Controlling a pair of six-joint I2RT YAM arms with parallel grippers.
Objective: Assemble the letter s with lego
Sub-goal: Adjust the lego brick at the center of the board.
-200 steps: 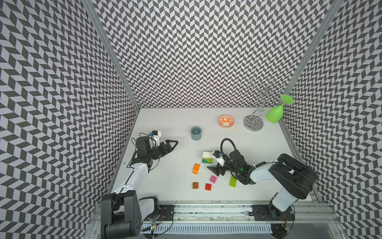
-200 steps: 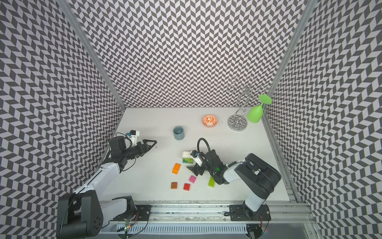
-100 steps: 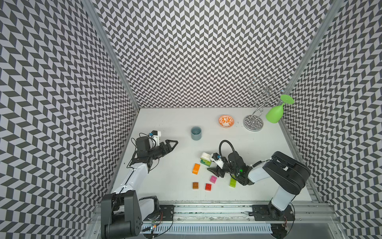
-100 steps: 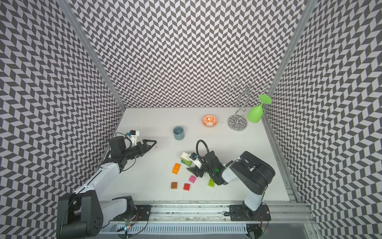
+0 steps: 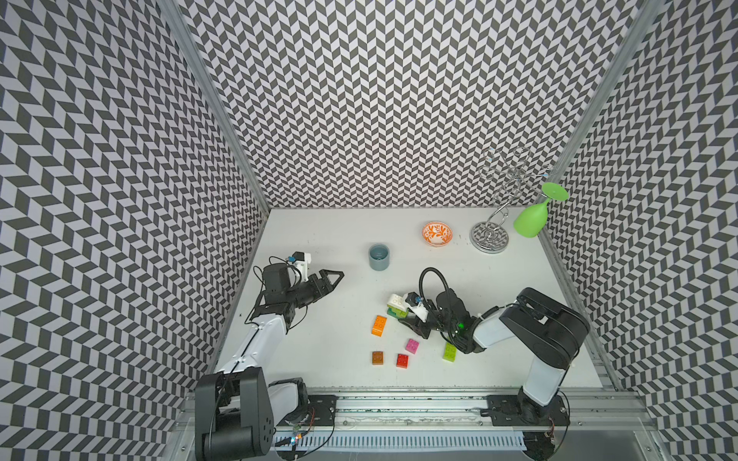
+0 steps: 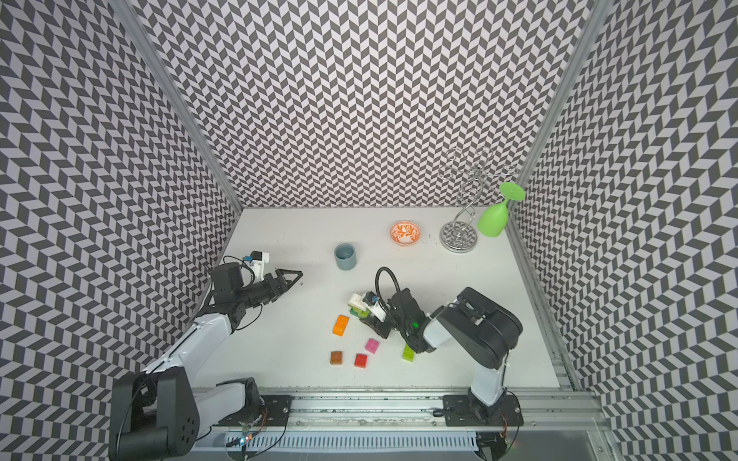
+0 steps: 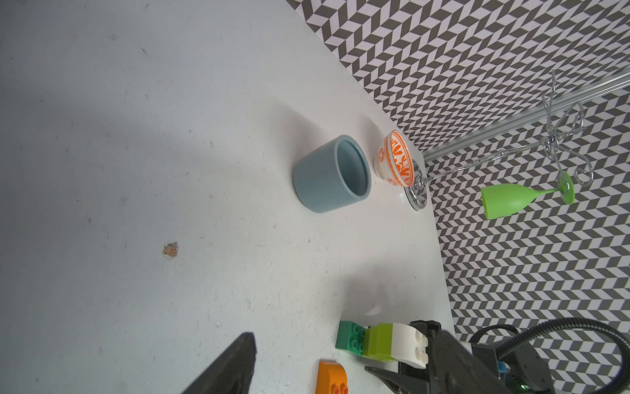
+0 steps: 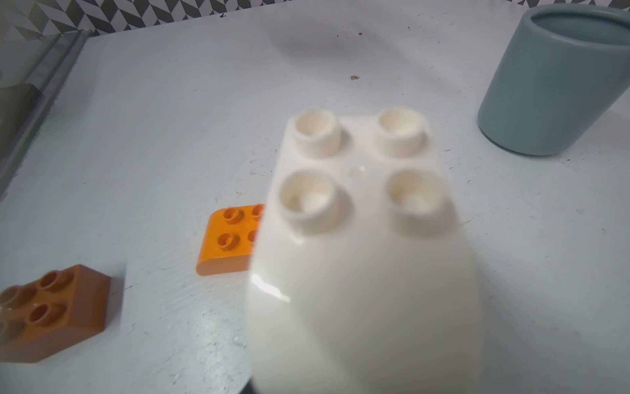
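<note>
What worries me is that the stack (image 5: pixel 395 306), white over lime over dark green, is tall and narrow. An off-centre squeeze could tip it or peel off the white brick (image 8: pixel 361 238). A sideways drag could shove the orange brick (image 5: pixel 379 324) just beside it. The stack stands on the tabletop (image 5: pixel 319 239), from the cup (image 5: pixel 378 256) toward the right arm (image 5: pixel 491 331). That arm lies low and stretched forward, with the right pincer (image 5: pixel 405 316) straddling the white brick. I cannot tell if it pinches. The left arm (image 5: pixel 263 343) reaches toward the cup, well apart from it, and the left pincer (image 5: pixel 333 277) is spread and empty.
</note>
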